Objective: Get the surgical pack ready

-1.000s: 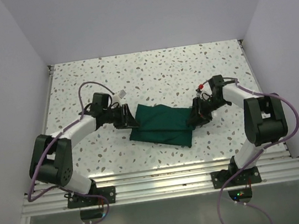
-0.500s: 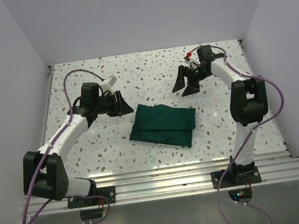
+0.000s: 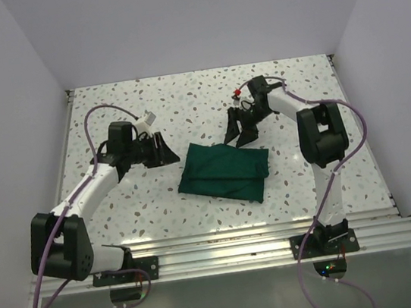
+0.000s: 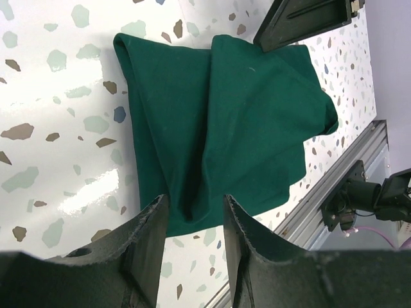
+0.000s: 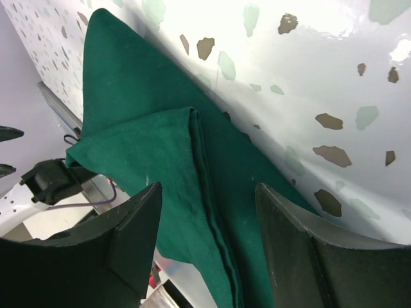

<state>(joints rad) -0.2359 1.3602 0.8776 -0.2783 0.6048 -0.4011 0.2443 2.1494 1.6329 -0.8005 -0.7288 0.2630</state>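
Top view, near edge: ribbed aluminium rail (image 3: 227,252) with both arm bases bolted on. Past it, the speckled white terrazzo table (image 3: 294,72).

Dark green cloth drape, folded into a flat, roughly rectangular bundle (image 3: 223,170), lies mid-table between the two arms, its long side running left to right. Can't tell what's inside, only cloth shows.

Left gripper (image 3: 161,150): sits just off the bundle's far-left corner, pointing at it, not touching. Jaws partly apart, nothing between them.

Right gripper (image 3: 239,132): just beyond the bundle's far edge, right of centre, tips angled down toward the cloth. Jaws spread wider than the left's, holding nothing.

What the wrist cams add:
- Left wrist: left gripper (image 4: 192,240) is clear above the table, and the bundle (image 4: 218,122) fills the frame beyond its fingers (image 4: 149,240). A long crease runs down the middle, with a thicker doubled layer on the far side. One black finger of the right gripper (image 4: 308,16) pokes in over the bundle's far end. The rail (image 4: 334,186) runs along the right of the frame.
- Right wrist: right gripper (image 5: 209,212) straddles a layered fold edge of the cloth (image 5: 148,128), fingers (image 5: 138,237) on either side of it in the frame. Can't tell if the tips touch the fabric. Stacked hems show here that the top view flattens out.
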